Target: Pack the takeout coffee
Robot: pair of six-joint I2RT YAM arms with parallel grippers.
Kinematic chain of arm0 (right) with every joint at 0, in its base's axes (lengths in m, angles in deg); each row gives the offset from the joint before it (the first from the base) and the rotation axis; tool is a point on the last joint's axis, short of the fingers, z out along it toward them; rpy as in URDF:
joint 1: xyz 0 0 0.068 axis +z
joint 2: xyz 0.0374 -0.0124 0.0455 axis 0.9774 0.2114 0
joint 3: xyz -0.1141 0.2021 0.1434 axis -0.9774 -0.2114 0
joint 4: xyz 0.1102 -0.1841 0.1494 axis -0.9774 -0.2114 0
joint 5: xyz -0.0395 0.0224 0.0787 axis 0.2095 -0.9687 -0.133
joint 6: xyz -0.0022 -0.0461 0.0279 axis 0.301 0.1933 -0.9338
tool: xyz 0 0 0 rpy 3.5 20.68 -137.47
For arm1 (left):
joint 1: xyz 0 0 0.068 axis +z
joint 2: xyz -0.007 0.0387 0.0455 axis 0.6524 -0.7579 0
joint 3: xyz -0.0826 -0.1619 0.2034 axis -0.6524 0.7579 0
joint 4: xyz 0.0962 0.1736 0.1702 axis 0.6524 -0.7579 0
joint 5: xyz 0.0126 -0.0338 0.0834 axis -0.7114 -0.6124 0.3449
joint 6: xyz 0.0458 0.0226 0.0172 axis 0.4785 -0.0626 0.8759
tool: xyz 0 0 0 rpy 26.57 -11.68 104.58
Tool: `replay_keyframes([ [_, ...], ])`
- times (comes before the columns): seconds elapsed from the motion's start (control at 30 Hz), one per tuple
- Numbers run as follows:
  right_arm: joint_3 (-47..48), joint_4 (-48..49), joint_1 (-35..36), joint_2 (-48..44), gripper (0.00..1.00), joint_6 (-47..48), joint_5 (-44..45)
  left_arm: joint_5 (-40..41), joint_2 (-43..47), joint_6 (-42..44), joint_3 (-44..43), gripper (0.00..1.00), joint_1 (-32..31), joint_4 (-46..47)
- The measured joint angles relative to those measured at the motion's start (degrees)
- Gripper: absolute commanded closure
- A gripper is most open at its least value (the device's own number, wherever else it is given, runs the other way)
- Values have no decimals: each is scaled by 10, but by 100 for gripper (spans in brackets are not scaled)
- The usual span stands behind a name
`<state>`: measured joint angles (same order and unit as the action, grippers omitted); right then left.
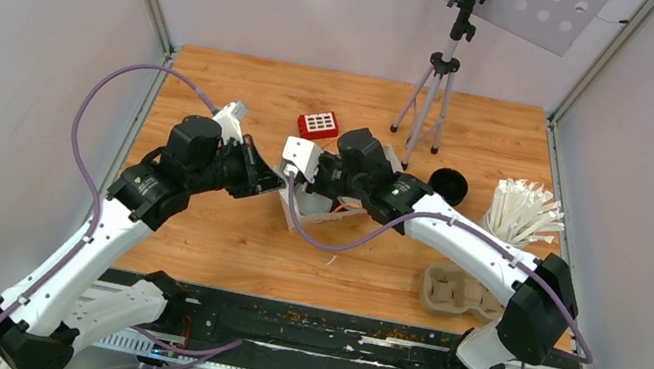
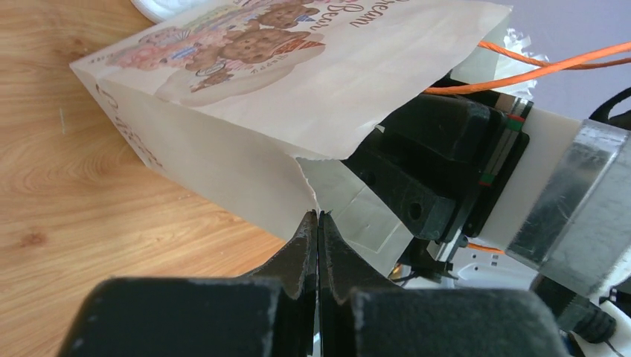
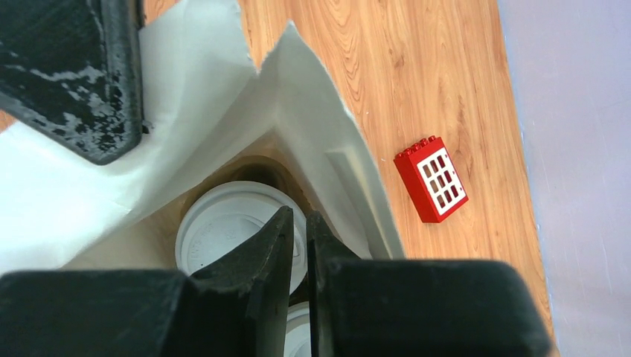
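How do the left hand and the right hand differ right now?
The left hand is pinched shut on the rim of the paper bag; the right hand shows a slit between its jaws with nothing visible in it. The left hand sits at the bag's outer edge; the right hand points into its open mouth, over the lidded coffee cups. Both are at the same bag.

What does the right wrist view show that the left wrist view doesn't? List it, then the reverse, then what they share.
Right wrist only: white cup lids down inside the paper bag, and a red block lying on the table.
Left wrist only: the cartoon print on the bag's outside, and an orange cable behind it.
Both: the paper bag and the wooden table.
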<state>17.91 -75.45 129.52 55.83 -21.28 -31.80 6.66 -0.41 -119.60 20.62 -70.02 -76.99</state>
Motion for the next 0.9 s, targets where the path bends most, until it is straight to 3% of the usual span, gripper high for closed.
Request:
replay_keyframes([
  [0.4,76,-55,-18,49,83,-1,-32,3,-41,12,-35,72,26,0],
  [0.9,189,-127,-33,108,82,-17,-64,59,-57,56,-86,64,32,-5],
])
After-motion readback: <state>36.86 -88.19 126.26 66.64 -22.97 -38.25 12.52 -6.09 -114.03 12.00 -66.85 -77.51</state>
